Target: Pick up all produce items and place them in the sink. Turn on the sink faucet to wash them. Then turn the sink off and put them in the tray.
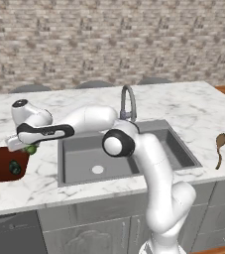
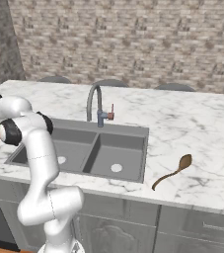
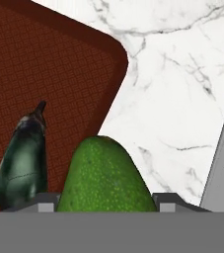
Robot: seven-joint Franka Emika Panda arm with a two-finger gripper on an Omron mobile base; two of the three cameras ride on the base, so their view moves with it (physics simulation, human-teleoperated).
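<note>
Green produce (image 3: 106,175) seemingly clamped in gripper (image 3: 106,200) over tray (image 3: 44,74).

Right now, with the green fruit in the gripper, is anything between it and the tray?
Nothing visible blocks it. The gripper holds the green fruit over the tray's corner edge. The dark eggplant already lies in the tray beside the drop spot, apart from the fruit, with open tray floor around it.

1. A brown wooden spoon (image 1: 220,148) lies on the white marble tabletop (image 1: 198,109), right of the basins, bowl end away from the front edge.
2. A brick wall (image 2: 133,39) stands behind.
3. Grey cabinet fronts (image 2: 197,230) run below the tabletop.
4. Grey rounded chair backs (image 1: 95,84) rise beyond the far edge.
</note>
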